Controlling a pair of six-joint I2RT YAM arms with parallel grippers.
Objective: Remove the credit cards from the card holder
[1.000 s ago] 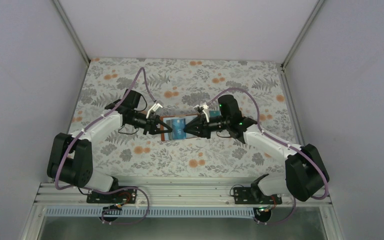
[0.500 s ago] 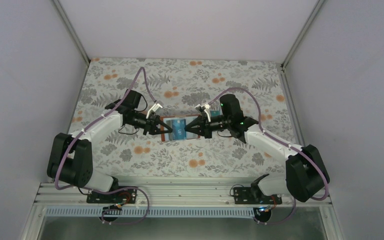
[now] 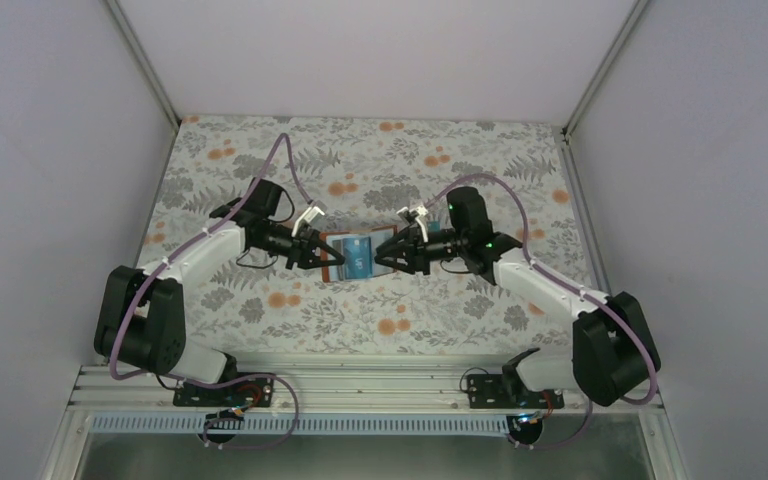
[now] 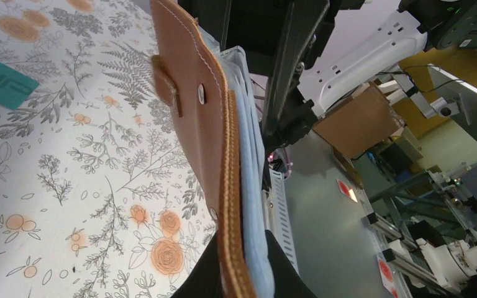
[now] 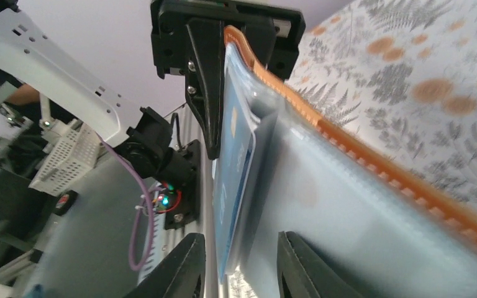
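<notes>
The card holder (image 3: 338, 256), brown leather with pale blue-grey pockets, hangs in the air between my two grippers. My left gripper (image 3: 318, 250) is shut on its left edge; in the left wrist view the black fingers (image 4: 242, 264) pinch the leather (image 4: 205, 112) and pockets (image 4: 249, 167). A blue card (image 3: 358, 255) sticks out of a pocket. My right gripper (image 3: 388, 254) is open, and in the right wrist view (image 5: 239, 242) its jaws stand either side of the blue card's edge (image 5: 233, 167). A teal-green card (image 4: 0, 87) lies on the table. The black and pink cards are hidden.
The floral tablecloth (image 3: 390, 165) covers the table, with white walls on three sides. A metal rail (image 3: 360, 385) runs along the near edge by the arm bases.
My right wrist has shifted a little to the right and farther back, with its fingers still at the holder's right edge. The left arm and the holder have stayed put.
</notes>
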